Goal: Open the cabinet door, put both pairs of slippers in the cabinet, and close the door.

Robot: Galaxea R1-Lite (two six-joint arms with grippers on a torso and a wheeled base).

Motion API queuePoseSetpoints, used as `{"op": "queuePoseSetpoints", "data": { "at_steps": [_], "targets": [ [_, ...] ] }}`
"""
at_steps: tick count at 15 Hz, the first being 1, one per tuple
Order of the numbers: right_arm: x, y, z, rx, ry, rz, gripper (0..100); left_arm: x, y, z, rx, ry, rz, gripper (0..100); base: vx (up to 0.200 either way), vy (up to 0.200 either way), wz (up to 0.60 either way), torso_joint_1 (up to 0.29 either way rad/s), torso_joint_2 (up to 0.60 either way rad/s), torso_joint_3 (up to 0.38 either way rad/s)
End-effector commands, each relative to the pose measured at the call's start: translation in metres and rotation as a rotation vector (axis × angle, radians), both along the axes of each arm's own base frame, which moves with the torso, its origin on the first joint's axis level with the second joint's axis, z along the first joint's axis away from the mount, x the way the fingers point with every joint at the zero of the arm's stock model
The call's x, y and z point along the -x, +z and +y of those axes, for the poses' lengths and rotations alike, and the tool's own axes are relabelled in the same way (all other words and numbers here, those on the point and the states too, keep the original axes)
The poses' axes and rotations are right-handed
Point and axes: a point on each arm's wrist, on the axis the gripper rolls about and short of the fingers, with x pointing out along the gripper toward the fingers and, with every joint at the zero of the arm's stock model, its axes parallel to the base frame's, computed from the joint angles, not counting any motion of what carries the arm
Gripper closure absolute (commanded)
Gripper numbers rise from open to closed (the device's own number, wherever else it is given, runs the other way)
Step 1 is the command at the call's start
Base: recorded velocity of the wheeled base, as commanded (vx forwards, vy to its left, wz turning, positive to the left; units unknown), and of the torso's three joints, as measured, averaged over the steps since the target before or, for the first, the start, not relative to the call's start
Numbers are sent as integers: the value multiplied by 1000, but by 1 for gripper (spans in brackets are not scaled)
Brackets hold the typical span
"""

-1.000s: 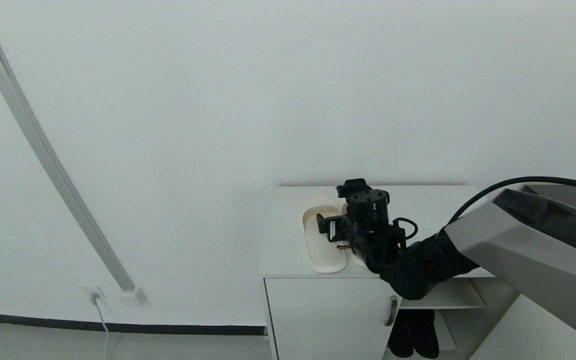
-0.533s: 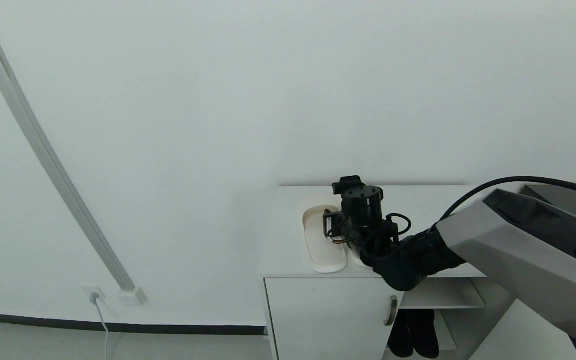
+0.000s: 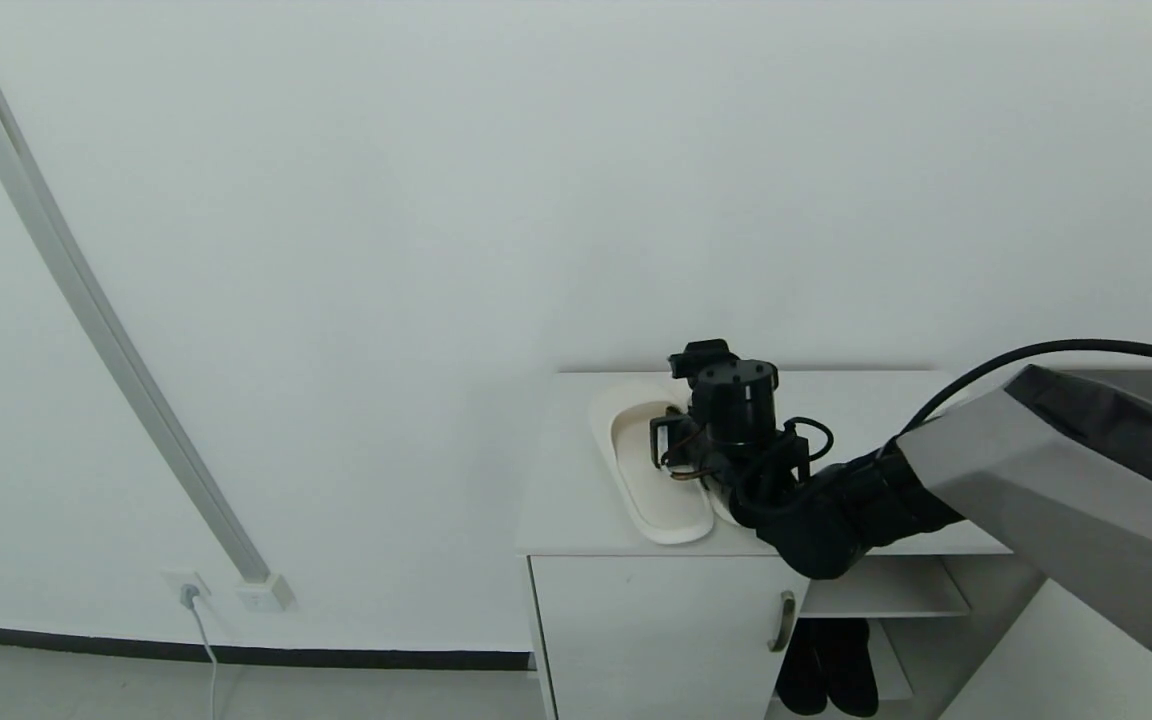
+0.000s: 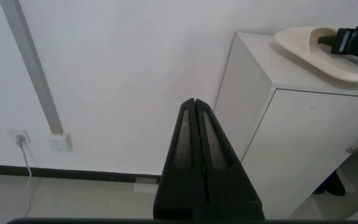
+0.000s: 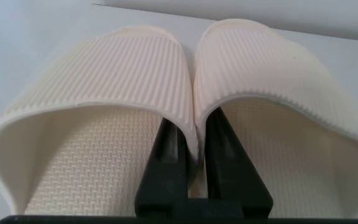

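The left tool is held about level with the top of the white box-shaped cabinet, off to its left, well apart from it. Its two black fingers are pressed flat together and carry nothing. On the cabinet top, near the left front edge, lies the pair of cream ribbed-foam slippers, side by side with their inner walls touching. Expect this pair to be light, soft and springy: the upper straps will flex under load, and the ribbed surface should give fair friction. Because the two slippers are separate items, the sound hold is across both adjoining inner strap walls at once, deep enough that neither peels out. The right tool is set in exactly that position. One finger sits inside each slipper opening, and the jaws are closed to a narrow gap, clamping the two inner walls between them. Whether the soles rest on the cabinet top or are just clear of it cannot be determined from these views. Below, the white left door is closed, with its curved grey metal handle at its right edge. To the right, the compartment stands exposed under a white shelf, and a pair of black slippers sits inside it.
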Motion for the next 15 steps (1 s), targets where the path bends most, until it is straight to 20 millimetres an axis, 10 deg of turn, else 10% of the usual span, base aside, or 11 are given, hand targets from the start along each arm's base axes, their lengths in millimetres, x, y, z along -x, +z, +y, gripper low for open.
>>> {"op": "queuePoseSetpoints", "data": {
  "at_steps": [1,15],
  "targets": [
    [28,30,-14,-16,24,-17,100,0,0,0,-1,1,0,100,0,0,0,0,0,0],
    [143,54,-81,10,318,20,100,0,0,0,0,2,-2,100,0,0,0,0,0,0]
  ]
}}
